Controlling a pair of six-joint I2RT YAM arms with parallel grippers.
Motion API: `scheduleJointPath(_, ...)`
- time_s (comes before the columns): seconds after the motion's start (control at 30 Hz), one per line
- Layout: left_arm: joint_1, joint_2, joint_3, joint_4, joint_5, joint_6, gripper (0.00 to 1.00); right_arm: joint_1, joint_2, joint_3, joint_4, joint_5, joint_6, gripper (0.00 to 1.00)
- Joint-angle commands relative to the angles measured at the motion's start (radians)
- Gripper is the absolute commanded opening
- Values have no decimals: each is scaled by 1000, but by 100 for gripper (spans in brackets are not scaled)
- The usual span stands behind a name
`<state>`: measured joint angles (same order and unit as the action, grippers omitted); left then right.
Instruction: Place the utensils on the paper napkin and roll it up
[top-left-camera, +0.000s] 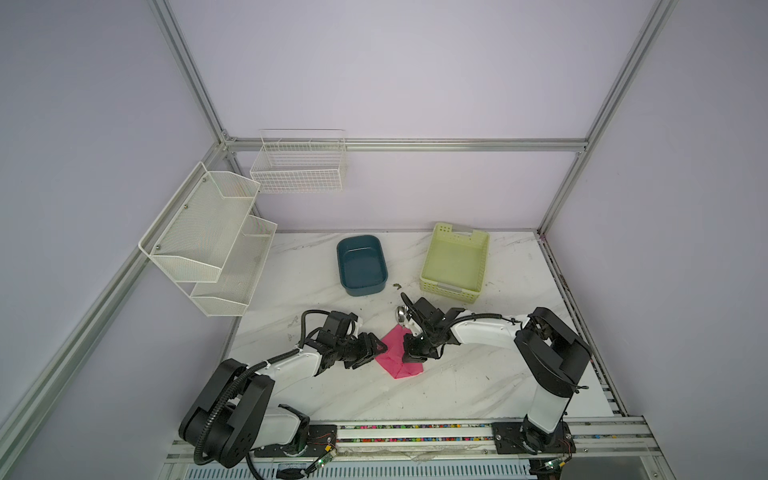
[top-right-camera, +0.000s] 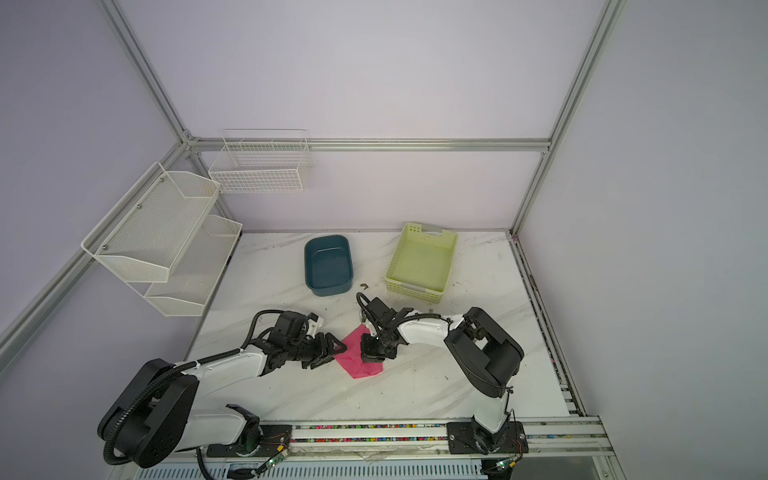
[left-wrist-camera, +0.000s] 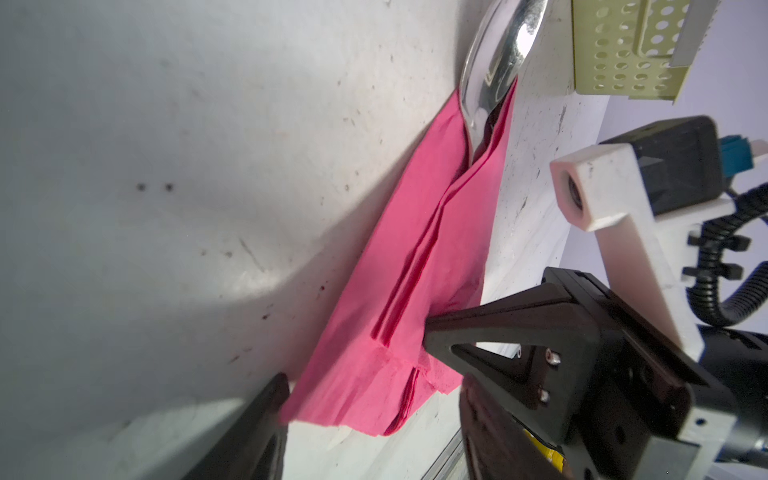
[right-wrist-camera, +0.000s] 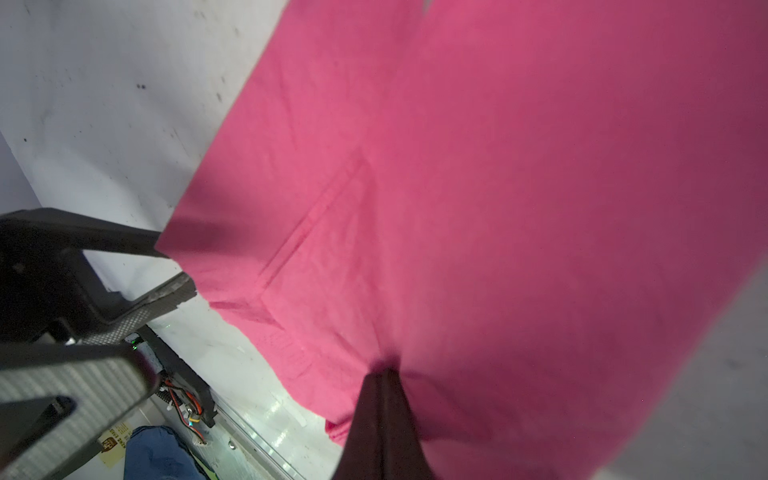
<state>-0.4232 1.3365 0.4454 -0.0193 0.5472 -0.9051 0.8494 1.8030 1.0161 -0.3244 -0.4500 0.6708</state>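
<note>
Here, the paper napkin (top-left-camera: 395, 365) is found folded over on itself on the marble surface (top-left-camera: 478, 386), near the front middle, between the two hands. A spoon (top-left-camera: 401, 313) is wrapped in it. Only the shiny bowl is seen, sticking out of the far end of the fold toward the teal tub (top-left-camera: 365, 289); the handle is hidden by the paper.

In the left wrist view the paper napkin (left-wrist-camera: 415, 249) is shown as several pink layers stacked along a lengthwise crease, with the spoon (left-wrist-camera: 498, 54) emerging at one end.

The left hand (top-left-camera: 377, 352) is held low at the napkin's left edge with its fingers spread apart. Nothing is gripped between them, and one fingertip (right-wrist-camera: 137, 241) is met by the paper's corner.

The right hand (top-left-camera: 413, 355) is pointed down onto the napkin from the right, its fingers closed together. Its fingertips (right-wrist-camera: 382, 399) are set against the paper where it puckers. Whether a layer is pinched there cannot be told.

The pale green basket (top-left-camera: 451, 289) is seen well apart at the back right.
</note>
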Motion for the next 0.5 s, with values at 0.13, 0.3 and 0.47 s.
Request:
scheduleJointPath(0.13,-1,56,48,43,46,31,56,8,9,-43,-70,40,1,0)
scheduleJointPath(0.3,-14,31,81,-4,27,47,47,7,6,-42,-71,42,3,0)
scheduleJointPath(0.47,-17,-30,108,-103,-36,72,46,7,9,-41,-71,41,4,0)
